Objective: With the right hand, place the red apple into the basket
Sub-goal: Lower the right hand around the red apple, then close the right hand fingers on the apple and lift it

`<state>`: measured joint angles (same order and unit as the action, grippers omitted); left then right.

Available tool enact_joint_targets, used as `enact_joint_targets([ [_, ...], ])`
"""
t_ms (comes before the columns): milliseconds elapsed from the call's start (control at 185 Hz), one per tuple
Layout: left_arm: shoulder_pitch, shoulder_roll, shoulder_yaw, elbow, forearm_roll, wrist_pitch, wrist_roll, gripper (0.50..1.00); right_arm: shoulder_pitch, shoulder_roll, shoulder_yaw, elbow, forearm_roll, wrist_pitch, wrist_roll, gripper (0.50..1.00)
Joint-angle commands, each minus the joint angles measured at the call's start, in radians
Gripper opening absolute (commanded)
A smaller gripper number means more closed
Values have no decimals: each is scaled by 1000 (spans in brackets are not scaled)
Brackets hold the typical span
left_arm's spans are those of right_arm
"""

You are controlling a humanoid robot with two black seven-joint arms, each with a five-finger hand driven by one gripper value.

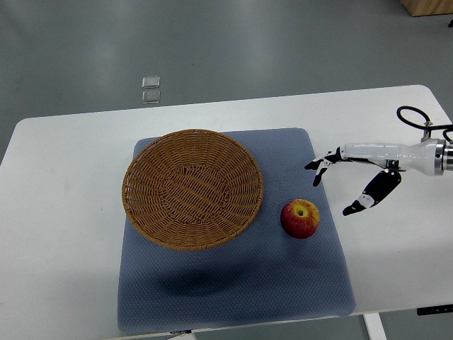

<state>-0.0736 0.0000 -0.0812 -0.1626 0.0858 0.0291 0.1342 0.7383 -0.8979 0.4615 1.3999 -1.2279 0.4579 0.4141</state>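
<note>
Basket (192,189): woven wicker, tan-brown; ribbed, rough weave; matt with a faint sheen on the strands
Mat (233,283): blue-grey cloth; fine dimpled texture; matt
Apple (300,218): smooth skin, red with a yellow patch round the stem; lightly glossy
Tabletop (64,234): white, smooth; dull satin finish
Right hand (352,184): white hard-shell casing, glossy like plastic; black fingers (375,193) with pale joints
Cable (417,118): black, smooth sheath
Floor (233,49): grey, smooth; soft reflected glare

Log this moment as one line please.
right hand: open, beside apple | red apple: on mat, ungrasped | basket: empty
</note>
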Motion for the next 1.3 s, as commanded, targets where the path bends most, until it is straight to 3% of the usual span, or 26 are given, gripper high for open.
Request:
enact_joint_targets([
  [0,0,0,0,0,0,0,1,1000,1,54,-15,-19,-15,-16,-1,913],
  [498,0,0,-3,5,-1,0,1,1000,4,175,-56,-52,-58,-44,-24,913],
  [1295,9,0,-6,6,-1,2,1,1000,-8,238,-109,-139,-81,-67,-41,913],
])
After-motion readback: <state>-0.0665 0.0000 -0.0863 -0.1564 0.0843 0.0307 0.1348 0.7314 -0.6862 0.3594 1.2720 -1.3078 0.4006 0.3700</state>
